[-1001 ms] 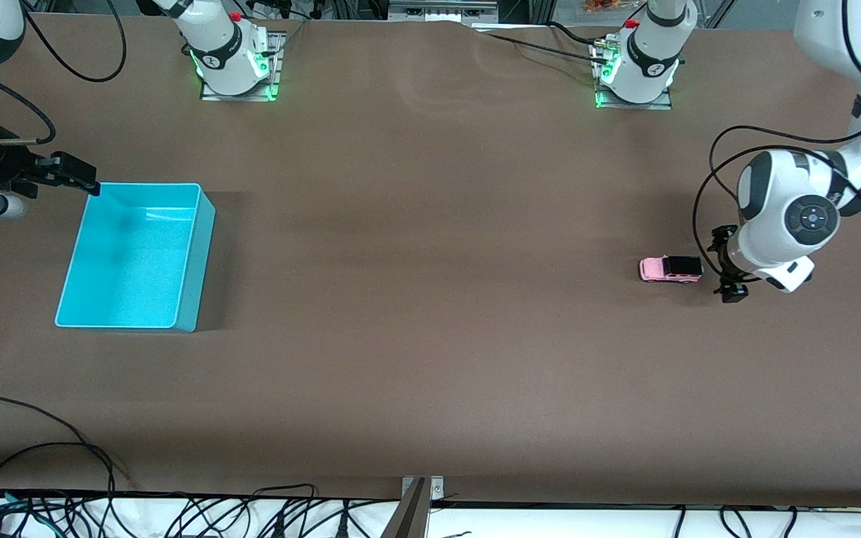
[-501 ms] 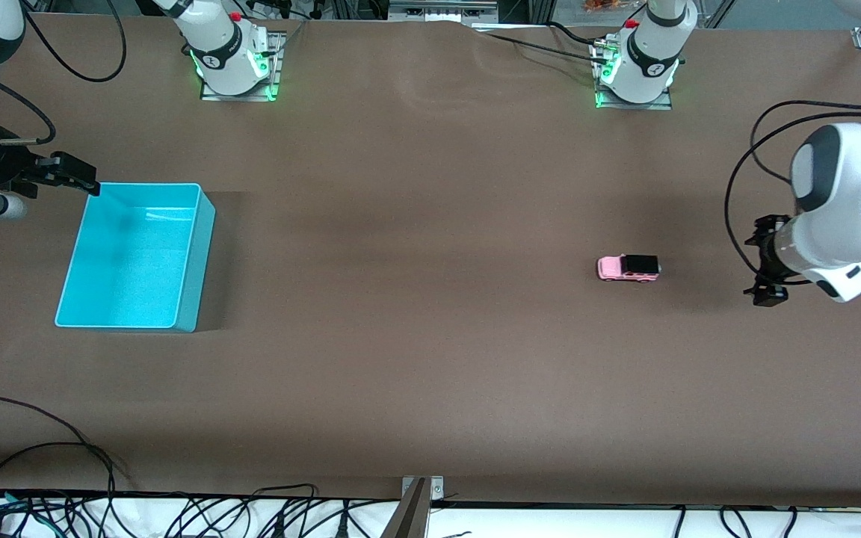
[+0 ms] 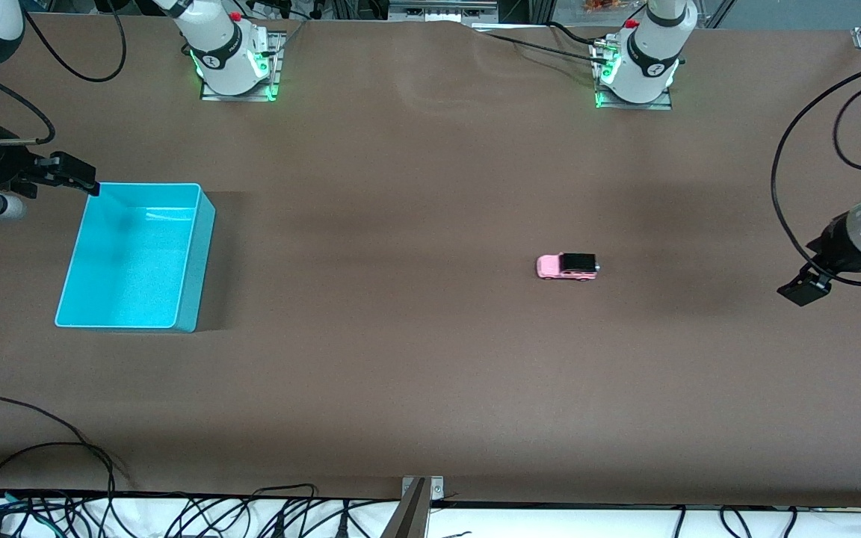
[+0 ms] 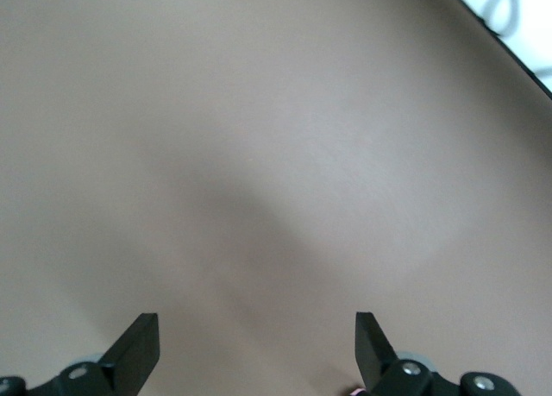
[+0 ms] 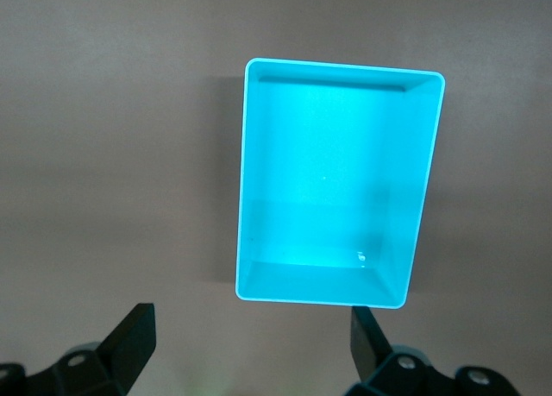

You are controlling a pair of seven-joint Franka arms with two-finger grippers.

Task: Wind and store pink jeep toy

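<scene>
The pink jeep toy (image 3: pixel 567 267) stands by itself on the brown table, its pink nose pointing toward the right arm's end. My left gripper (image 3: pixel 804 288) hangs open over the table's edge at the left arm's end, well apart from the jeep. In the left wrist view the left gripper (image 4: pixel 256 348) has only bare table between its fingers. The cyan bin (image 3: pixel 201 261) sits at the right arm's end with nothing in it. My right gripper (image 3: pixel 75 175) waits open just above the bin's corner; the right wrist view has the right gripper (image 5: pixel 250 340) short of the bin (image 5: pixel 242 180).
The two arm bases (image 3: pixel 232 56) (image 3: pixel 636 67) stand along the table's edge farthest from the front camera. Loose black cables (image 3: pixel 42 508) and a metal bracket (image 3: pixel 415 508) run along the nearest edge. A wide stretch of brown table lies between jeep and bin.
The jeep has rolled along the table toward the bin. My left arm has pulled back toward its own end and lifted away. The right arm has not moved.
</scene>
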